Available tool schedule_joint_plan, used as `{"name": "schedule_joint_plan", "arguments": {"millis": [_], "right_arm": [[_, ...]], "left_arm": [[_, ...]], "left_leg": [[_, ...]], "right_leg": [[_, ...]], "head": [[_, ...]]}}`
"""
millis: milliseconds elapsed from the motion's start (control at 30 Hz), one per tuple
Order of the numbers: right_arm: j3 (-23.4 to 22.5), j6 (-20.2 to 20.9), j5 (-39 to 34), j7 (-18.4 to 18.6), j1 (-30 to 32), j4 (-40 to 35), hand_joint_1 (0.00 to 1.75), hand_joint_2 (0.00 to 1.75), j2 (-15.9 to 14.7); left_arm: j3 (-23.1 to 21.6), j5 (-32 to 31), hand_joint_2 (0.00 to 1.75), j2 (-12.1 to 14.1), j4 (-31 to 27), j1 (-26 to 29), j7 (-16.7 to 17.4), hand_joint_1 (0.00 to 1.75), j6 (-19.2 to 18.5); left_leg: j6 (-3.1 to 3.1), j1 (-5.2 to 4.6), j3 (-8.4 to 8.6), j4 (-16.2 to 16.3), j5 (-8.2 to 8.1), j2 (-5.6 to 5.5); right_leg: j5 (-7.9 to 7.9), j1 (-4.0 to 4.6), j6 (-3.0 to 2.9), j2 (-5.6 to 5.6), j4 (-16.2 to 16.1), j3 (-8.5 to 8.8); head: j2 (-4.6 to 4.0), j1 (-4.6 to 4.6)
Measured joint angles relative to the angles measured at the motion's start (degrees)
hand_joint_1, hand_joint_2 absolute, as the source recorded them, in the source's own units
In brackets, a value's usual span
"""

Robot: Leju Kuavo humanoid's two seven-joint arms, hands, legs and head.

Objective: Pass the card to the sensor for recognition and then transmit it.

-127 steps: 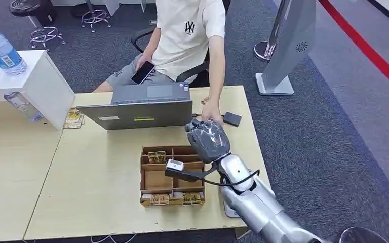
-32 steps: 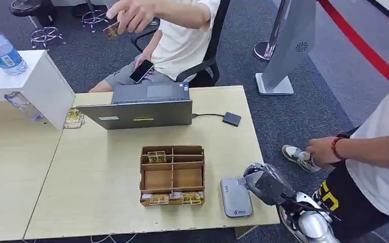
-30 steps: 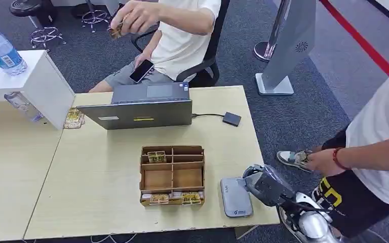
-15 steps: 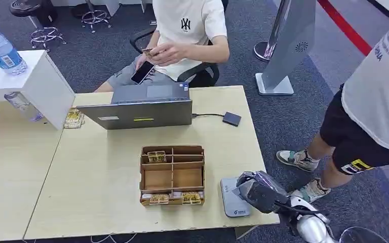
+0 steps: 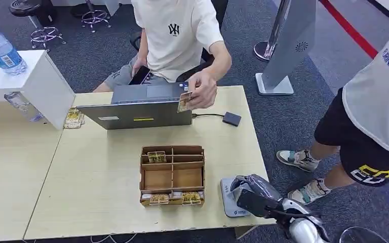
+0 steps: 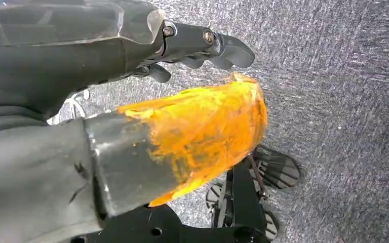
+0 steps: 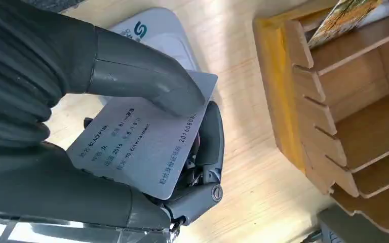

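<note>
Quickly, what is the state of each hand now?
Left hand: holds nothing; open.
Right hand: holding the grey printed card.

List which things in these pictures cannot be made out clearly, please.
- Head view: the right hand hides its card and part of the card reader.
- Right wrist view: the thumb covers part of the card.
- Head view: the seated person's card is too small to read.

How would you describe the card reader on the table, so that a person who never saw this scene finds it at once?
Start at the light wooden table and find the brown divided wooden box in its middle. Just to the right of the box, near the table's front corner, lies the card reader, under the right robot hand. It is the only flat grey pad with rounded corners there.
</note>
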Motion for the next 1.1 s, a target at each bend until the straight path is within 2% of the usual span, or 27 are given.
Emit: {"name": "schedule_joint_plan", "arguments": {"millis": [1100], "right_arm": [[2.45,-3.85,5.49,1.53,-1.18,3.61,1.75,1.75,0.00]], "left_arm": [[0.11,-0.57,0.00,-0.24,0.00,0.01,-0.04,0.00,-0.02]], "left_leg": [[0.00,0.00,0.00,0.00,0.00,0.00]], "right_leg": [[0.00,0.00,0.00,0.00,0.00,0.00]], "head": [[0.00,0.00]]}}
